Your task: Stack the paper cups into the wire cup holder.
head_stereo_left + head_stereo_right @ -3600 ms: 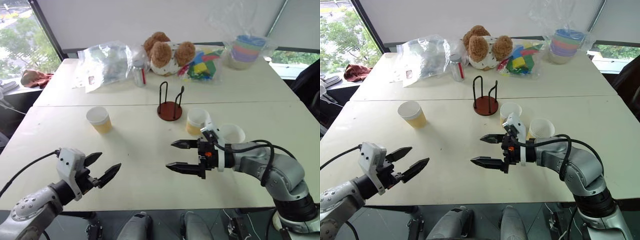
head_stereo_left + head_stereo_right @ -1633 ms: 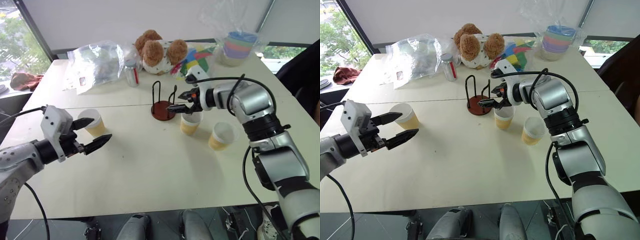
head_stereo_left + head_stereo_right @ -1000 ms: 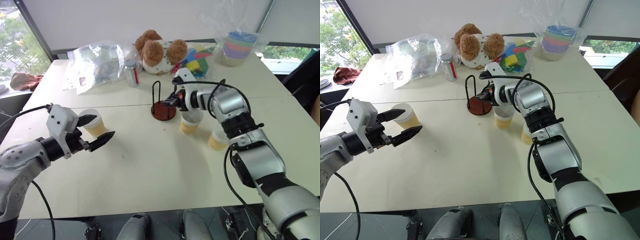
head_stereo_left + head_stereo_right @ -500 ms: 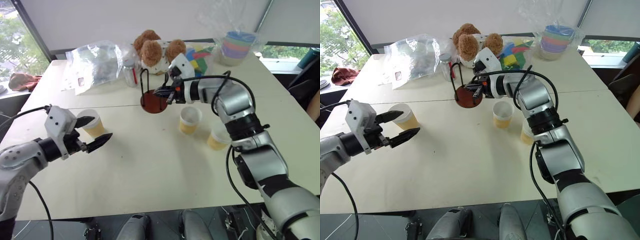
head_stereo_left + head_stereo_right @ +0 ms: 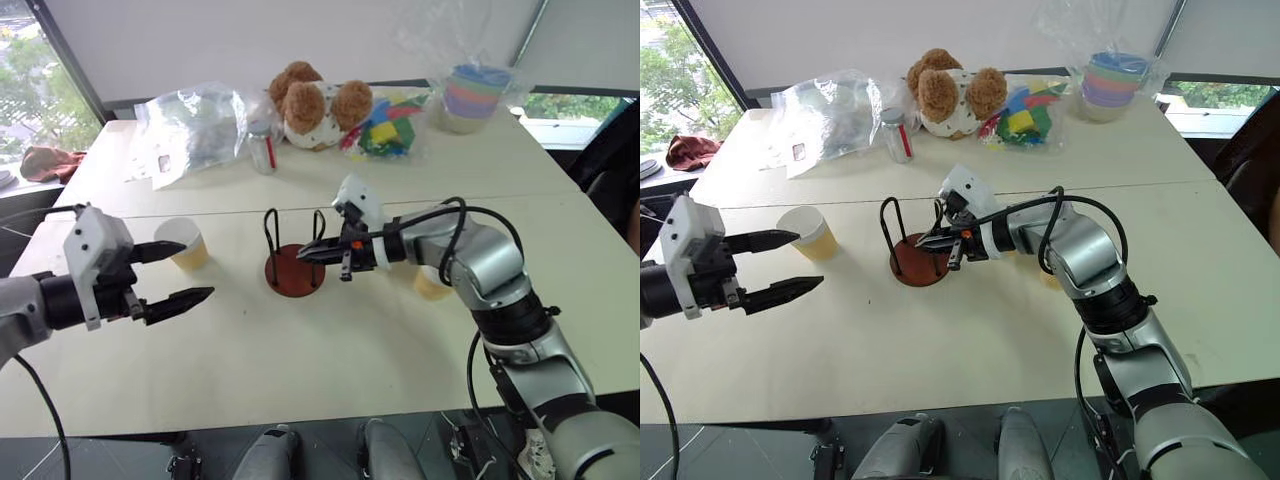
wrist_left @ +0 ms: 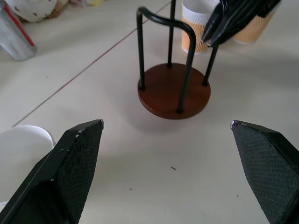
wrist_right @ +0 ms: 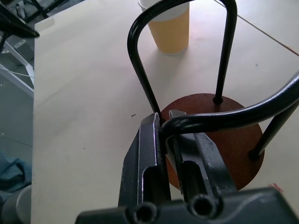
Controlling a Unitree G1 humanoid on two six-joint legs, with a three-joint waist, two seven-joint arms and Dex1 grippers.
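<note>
**The holder could tip over**

The right gripper (image 5: 937, 240) has its jaws pressed tight on one thin wire loop of the wire cup holder (image 5: 917, 262). In the head views the holder sits on the worktop (image 5: 970, 340) near the middle, and its round red-brown base looks flat or close to flat. The pinch is on a skinny wire, high above the base. If the arm pulls or turns too fast, the holder may lean, slip in the jaws, or fall on its side.

The left gripper (image 5: 768, 264) has its jaws spread wide and holds nothing. It hangs at about 9 o'clock from the holder. One paper cup (image 5: 807, 232) stands just past it, at about 10 o'clock from the holder. If the left arm swings carelessly, a finger could knock that cup over.

Two more paper cups (image 6: 202, 28) stand at about 3 o'clock from the holder, partly hidden behind the right arm. That arm could bump them when it moves. No cup is in the holder yet.
</note>
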